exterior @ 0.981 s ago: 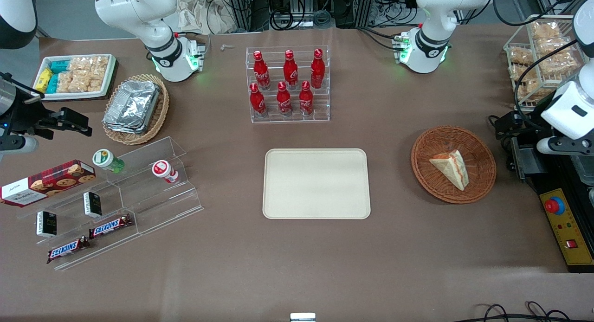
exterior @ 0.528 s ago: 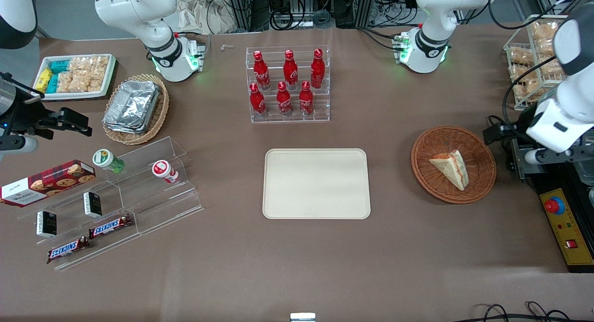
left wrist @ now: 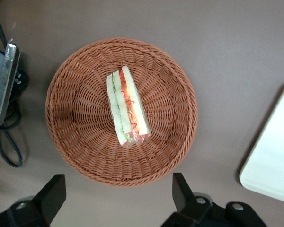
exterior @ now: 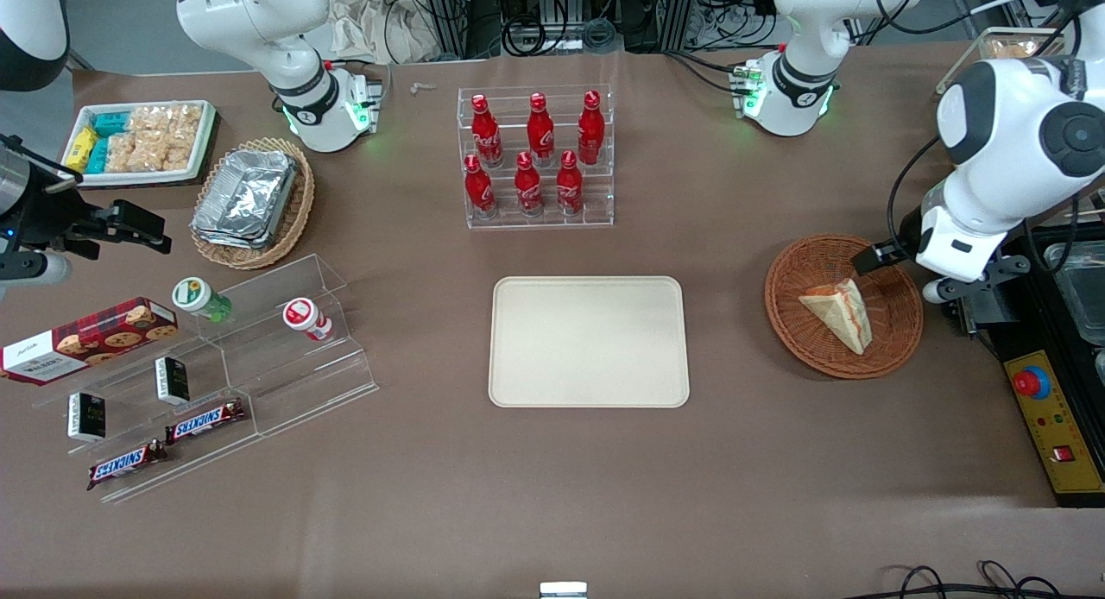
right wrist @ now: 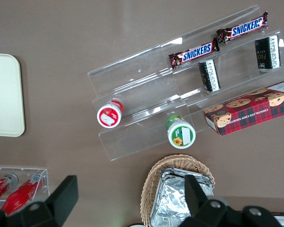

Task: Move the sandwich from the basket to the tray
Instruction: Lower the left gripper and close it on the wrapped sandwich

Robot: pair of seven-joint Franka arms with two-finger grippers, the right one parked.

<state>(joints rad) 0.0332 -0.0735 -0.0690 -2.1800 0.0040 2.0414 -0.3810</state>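
The sandwich, a pale wedge with red and green filling, lies in the round reddish-brown basket toward the working arm's end of the table. In the left wrist view the sandwich rests near the middle of the basket, wrapped in clear film. My gripper hangs above the basket's rim, on the edge farther from the front camera. It is open, and nothing sits between its black fingers. The beige tray lies flat at the table's middle, beside the basket; one corner of this tray shows in the wrist view.
A clear rack of red bottles stands farther from the front camera than the tray. A yellow control box with a red button and black hardware sit beside the basket at the table's edge. A metal bracket and cables lie close to the basket.
The left arm has swung in from the table's edge toward the basket. Its gripper now hangs over the basket's rim. The sandwich, basket and tray have not moved.
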